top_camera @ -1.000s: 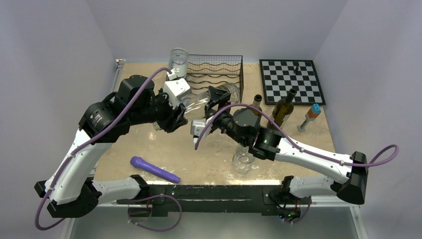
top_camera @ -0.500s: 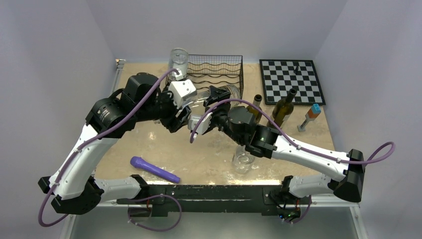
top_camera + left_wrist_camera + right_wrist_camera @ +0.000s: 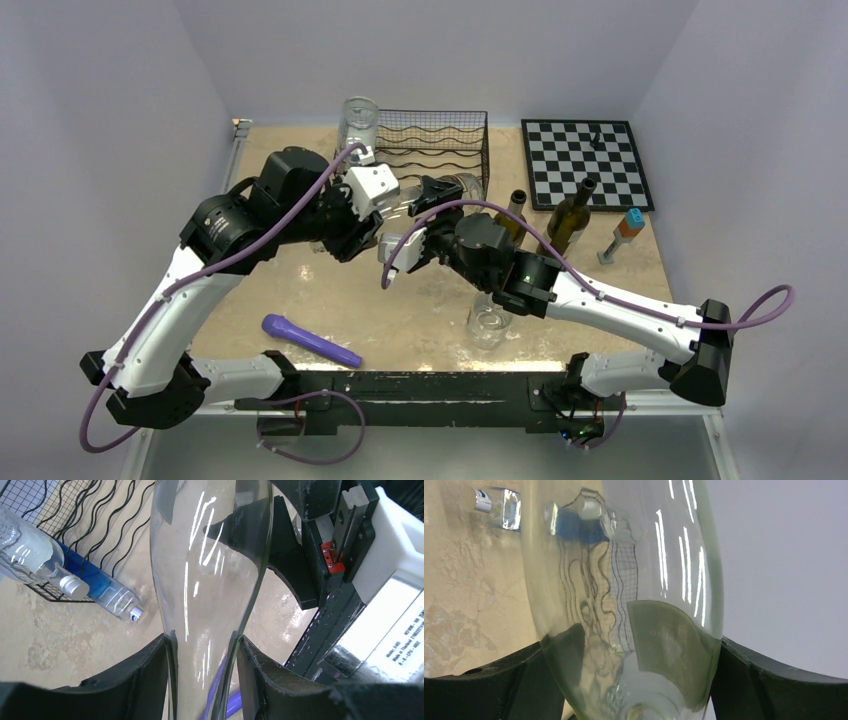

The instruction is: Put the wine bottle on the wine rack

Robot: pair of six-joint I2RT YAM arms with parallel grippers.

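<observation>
A clear glass wine bottle (image 3: pixel 458 187) hangs on its side just in front of the black wire wine rack (image 3: pixel 440 140). My left gripper (image 3: pixel 372 225) is shut on its narrow neck; in the left wrist view both pads press the glass (image 3: pixel 210 580) around the gripper (image 3: pixel 202 680). My right gripper (image 3: pixel 432 202) is shut wide on the bottle's thick body (image 3: pixel 624 580), with dark fingers tight on both sides of it around the gripper (image 3: pixel 629 680). The rack's wavy tiers (image 3: pixel 95 520) show behind the bottle.
A clear plastic bottle (image 3: pixel 358 125) stands at the rack's left corner, and one with a blue label (image 3: pixel 107 592) shows beside it. Two dark wine bottles (image 3: pixel 568 218) (image 3: pixel 513 212) stand right of the rack, near a chessboard (image 3: pixel 585 160). A drinking glass (image 3: pixel 488 322) and purple tool (image 3: pixel 310 340) lie near the front.
Both arms still hold the bottle about where it was. The left arm's elbow has swung inward.
</observation>
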